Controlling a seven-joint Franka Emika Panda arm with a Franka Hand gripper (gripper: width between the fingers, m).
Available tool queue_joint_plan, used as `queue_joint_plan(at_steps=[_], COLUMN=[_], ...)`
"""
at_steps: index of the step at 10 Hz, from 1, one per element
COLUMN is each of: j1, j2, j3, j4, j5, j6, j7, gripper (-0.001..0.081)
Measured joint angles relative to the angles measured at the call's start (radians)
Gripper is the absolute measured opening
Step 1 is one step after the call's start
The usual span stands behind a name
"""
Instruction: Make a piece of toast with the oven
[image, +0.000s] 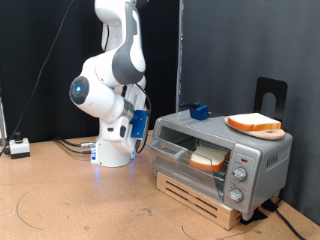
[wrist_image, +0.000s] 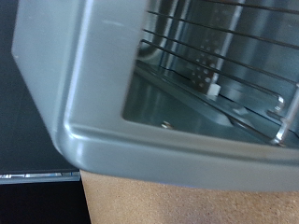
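Note:
The silver-grey oven (image: 255, 158) stands on a wooden pallet at the exterior view's right. One slice of toast (image: 208, 157) lies inside it on the rack, seen through the front. A second, near-identical slice (image: 253, 123) lies on a round board on the oven's top. My gripper (image: 139, 124) hangs at the oven's left front corner, close to the door's edge (image: 168, 150); nothing shows between its fingers. The wrist view shows the oven's grey frame (wrist_image: 84, 103) and wire rack (wrist_image: 220, 47) very close. No fingers and no toast show there.
A small blue object (image: 198, 110) sits on the oven's top near its back left. A black stand (image: 271, 95) rises behind the oven. A white box (image: 18, 147) with cables lies at the exterior view's far left. Round knobs (image: 240, 172) are on the oven's right panel.

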Motion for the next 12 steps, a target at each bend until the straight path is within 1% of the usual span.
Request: queue_joint_plan(at_steps=[4,6,8,9,10,11,12], j1=[0.043,0.051,0.051,0.044,0.026,0.003,-0.021], j2=[-0.067,-0.083,-0.086,-0.086,-0.086,-0.083,-0.075], j3=[0.039,0.06,0.064,0.06,0.052,0.04,0.027], j4=[-0.035,-0.053,-0.058,-0.058,-0.054,-0.047,-0.034], j5=[0.047,0.066,0.078,0.08,0.078,0.066,0.04], j6=[-0.014,-0.014,-0.008,0.009,0.034,0.053,0.055], j7=[0.015,0.041,0.063,0.077,0.094,0.106,0.109], gripper=[0.081,0.081,0.081,0.081,0.081,0.081,0.081])
